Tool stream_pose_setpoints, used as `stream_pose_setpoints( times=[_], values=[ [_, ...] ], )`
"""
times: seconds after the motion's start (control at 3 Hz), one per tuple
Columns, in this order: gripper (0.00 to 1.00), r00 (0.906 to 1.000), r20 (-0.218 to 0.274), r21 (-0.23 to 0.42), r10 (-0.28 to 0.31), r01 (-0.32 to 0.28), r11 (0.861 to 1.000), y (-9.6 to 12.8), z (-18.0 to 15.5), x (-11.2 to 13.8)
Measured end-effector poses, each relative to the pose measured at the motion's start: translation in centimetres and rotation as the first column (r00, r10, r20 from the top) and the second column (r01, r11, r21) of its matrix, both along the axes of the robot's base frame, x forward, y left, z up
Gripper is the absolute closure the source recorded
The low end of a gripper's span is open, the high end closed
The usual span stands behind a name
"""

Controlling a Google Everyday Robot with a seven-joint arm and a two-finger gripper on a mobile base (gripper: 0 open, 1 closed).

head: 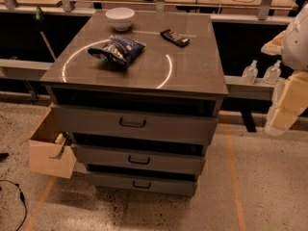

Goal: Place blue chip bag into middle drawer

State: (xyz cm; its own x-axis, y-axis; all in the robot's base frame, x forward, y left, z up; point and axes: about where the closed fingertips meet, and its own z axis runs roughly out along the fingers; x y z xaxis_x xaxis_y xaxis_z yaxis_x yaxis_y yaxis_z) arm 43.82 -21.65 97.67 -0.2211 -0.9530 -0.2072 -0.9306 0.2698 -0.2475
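Though well apart from countertop (192,66), gripper (280,118) far right.

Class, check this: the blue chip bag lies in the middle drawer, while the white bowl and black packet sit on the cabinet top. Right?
No. The camera view shows the blue chip bag on the cabinet top too, in front of the white bowl and beside the black packet, not in the middle drawer. The gripper hangs at the view's right edge, apart from the bag.
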Motion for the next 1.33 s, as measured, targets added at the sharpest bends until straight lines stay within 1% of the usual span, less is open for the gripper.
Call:
stream_pose_setpoints(
  times=[0.33,0.67,1.0,1.33],
  values=[
    [0.00,1.0000,0.000,0.000,0.000,0.000,1.000,0.0,0.0,0.0],
    [0.00,0.9991,0.006,0.076,-0.043,0.042,0.996,-0.6,-0.9,-0.4],
    [0.00,0.9962,0.004,0.199,-0.087,0.085,0.976,-1.6,-3.4,-0.9],
    [0.00,0.9961,0.013,0.312,-0.088,0.079,0.947,-1.3,-6.4,-1.9]
  ],
)
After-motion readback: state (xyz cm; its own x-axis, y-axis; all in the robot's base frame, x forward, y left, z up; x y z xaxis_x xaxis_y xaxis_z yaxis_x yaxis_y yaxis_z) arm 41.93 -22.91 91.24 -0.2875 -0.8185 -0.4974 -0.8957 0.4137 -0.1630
